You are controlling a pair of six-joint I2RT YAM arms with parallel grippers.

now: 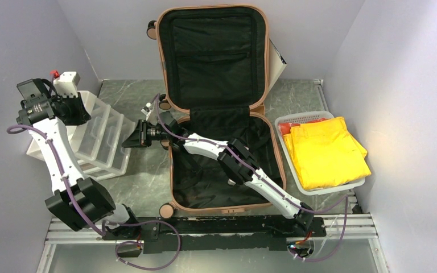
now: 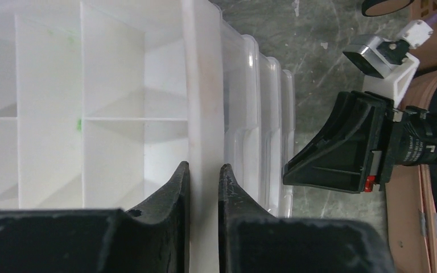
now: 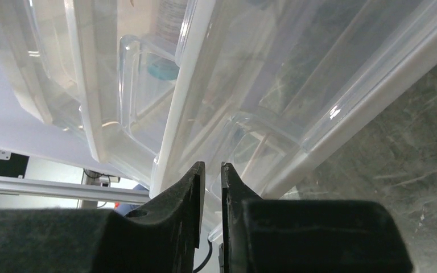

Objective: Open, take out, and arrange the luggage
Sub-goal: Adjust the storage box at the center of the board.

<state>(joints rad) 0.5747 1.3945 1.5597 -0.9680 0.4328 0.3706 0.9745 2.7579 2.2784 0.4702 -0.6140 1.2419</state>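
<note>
Grey marbled tabletop (image 1: pixel 131 187) lies under everything. We see the left gripper (image 2: pixel 203 166) pinching the upright rim of the white drawer unit (image 2: pixel 119 85). The right gripper (image 3: pixel 212 166), fingers almost together, seems to nip the lip of a clear drawer (image 3: pixel 273 74), though glare blurs the contact. Beyond them the luggage (image 1: pixel 213 57) lies open mid-table, lid propped upright, the right arm crossing its lower half. Right of it, a white basket (image 1: pixel 296 118) holds folded yellow cloth (image 1: pixel 327 153).

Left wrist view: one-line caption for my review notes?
Left tool clamps the rim of the white drawer unit; right tool points at its clear drawers.
</note>
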